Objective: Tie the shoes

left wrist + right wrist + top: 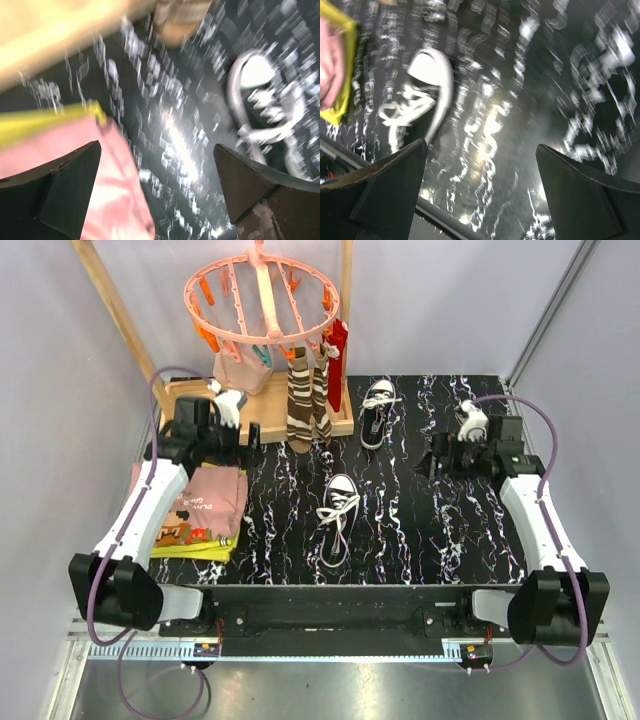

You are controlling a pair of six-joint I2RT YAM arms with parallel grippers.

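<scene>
Two small black shoes with white laces lie on the black marbled mat. The near shoe (338,515) lies mid-table with its laces loose across it. The far shoe (377,412) lies behind it. My left gripper (252,433) hovers open to the left of the shoes, beside the folded clothes. My right gripper (428,458) hovers open to their right. The blurred left wrist view shows the near shoe (265,112) off to the right of the open left gripper (157,185). In the right wrist view the near shoe (427,92) sits upper left of the open right gripper (480,185); nothing is between either pair of fingers.
A pink and yellow stack of folded clothes (205,510) lies at the left edge of the mat. Behind it stands a wooden frame with a pink clip hanger (262,295) and hanging brown striped socks (305,405). White walls close in both sides.
</scene>
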